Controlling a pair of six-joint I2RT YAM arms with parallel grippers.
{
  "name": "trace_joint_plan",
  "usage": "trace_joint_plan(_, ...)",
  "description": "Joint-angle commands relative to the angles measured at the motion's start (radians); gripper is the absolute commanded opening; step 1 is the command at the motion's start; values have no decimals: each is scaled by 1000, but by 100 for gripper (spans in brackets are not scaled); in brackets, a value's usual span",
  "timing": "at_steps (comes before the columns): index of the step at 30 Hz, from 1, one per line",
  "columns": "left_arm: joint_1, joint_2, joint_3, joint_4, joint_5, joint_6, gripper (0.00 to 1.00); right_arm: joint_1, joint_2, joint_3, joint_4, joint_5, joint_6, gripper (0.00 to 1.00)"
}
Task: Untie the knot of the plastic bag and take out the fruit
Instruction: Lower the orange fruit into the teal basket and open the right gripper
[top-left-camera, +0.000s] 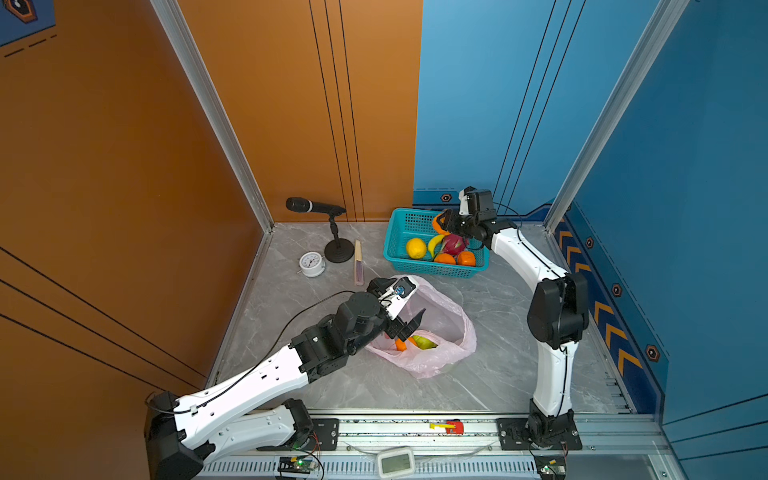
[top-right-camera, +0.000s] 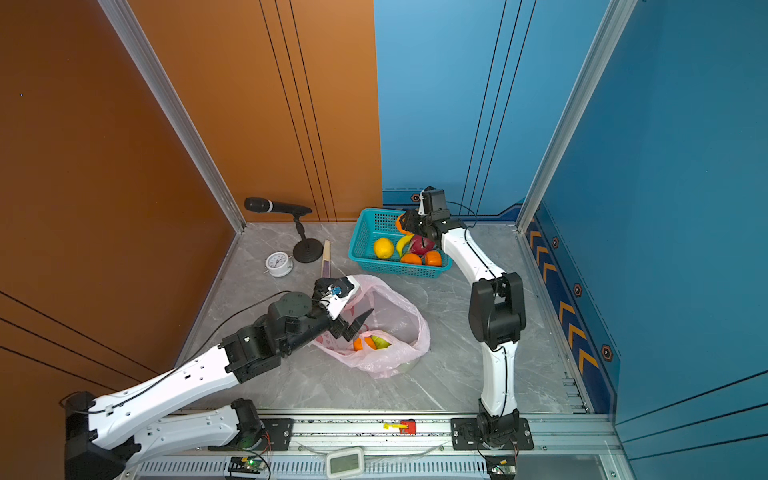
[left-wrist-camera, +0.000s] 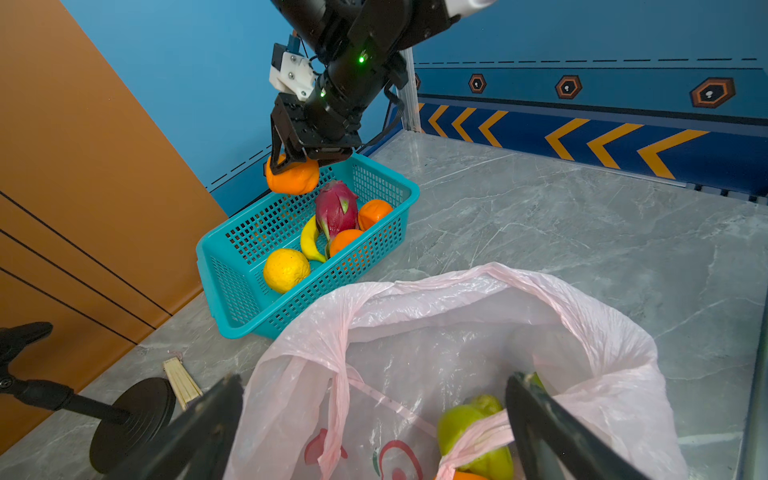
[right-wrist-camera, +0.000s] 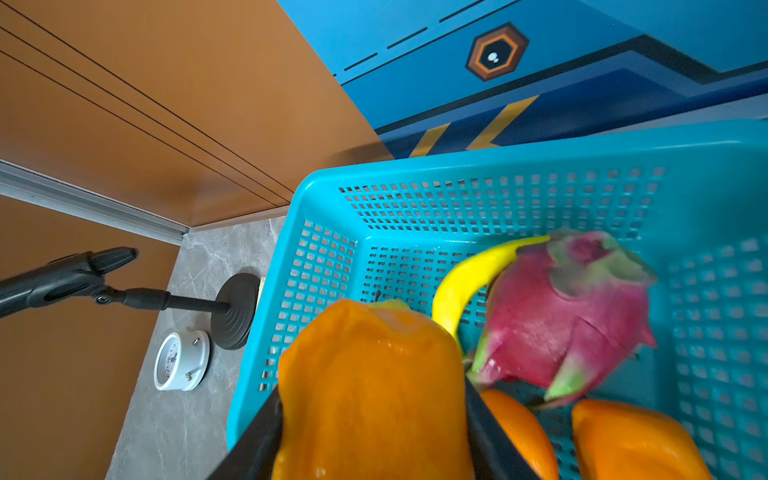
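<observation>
Right gripper (left-wrist-camera: 292, 161) holds orange (left-wrist-camera: 293, 181) over basket (left-wrist-camera: 390, 175), seemingly clear of rim.

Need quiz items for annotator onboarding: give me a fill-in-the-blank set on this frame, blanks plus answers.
1. The right gripper is shut on an orange above the teal ____.
2. The left gripper hangs over the plastic bag with its jaws ____.
3. In the bag, beside an orange piece, lies a ____ fruit.
4. The magenta dragon fruit lies right beside a curved yellow ____.
Missing words: basket; open; green; banana.
</observation>
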Motion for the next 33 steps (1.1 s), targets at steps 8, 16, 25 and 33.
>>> trace_joint_plan(8, 25, 72, 76, -32, -4, -8, 100, 47, 325, 350, -73, 51, 52, 39)
trace_joint_plan(16, 25, 79, 81, -44, -9, -51, 100, 85, 518, 561, -98, 108, 25, 39)
trace_joint_plan(25, 26, 77, 87, -133, -66, -89, 100, 98, 571, 604, -92, 113, 7, 52)
trace_joint_plan(33, 25, 70, 87, -125, -52, -104, 100, 95, 455, 594, -177, 78, -57, 79)
